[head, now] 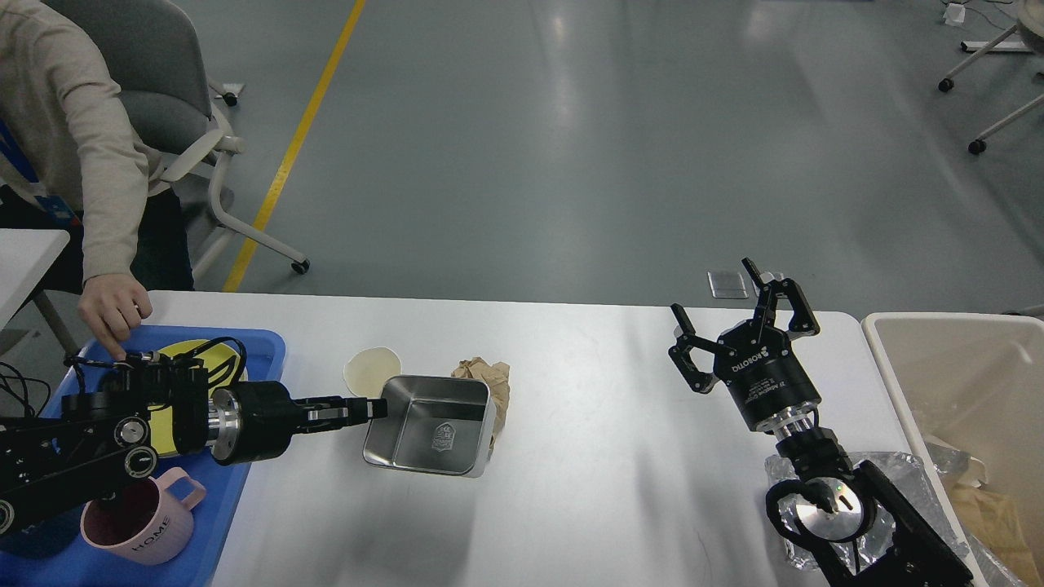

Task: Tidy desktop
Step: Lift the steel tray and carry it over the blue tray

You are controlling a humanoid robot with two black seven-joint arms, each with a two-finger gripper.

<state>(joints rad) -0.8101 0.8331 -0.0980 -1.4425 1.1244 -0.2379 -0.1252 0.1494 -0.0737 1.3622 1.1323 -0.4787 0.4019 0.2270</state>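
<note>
1. Far left, beyond the left pincer's arm, a person's hand [114,316] rests on the rim of the blue tray [259,346]. On the tray a yellow plate [192,352] lies largely hidden behind the arm, and a pink mug [139,526] stands nearer the camera than the arm.
2. The left pincer [377,408] is pinching the left wall of the steel container [431,424], fingers pressed on the rim. The container seems raised off the desktop [587,456], judging by the shadow beneath it.
3. Just behind the pincer's tip stands a paper cup [372,368], partly covered by the container; a crumpled brown paper [488,380] peeks out behind the container's far right corner.
4. Step in hand, as I judge it: carrying the container leftward to the tray. The next move calls for clearing the tray's raised edge and finding bare room between plate and mug, with the person's hand close by.
5. Well to the right, the right pincer [738,314] hangs spread and empty above the desktop; the beige bin [885,342] lies just beyond it, likely meant for the paper.
</note>
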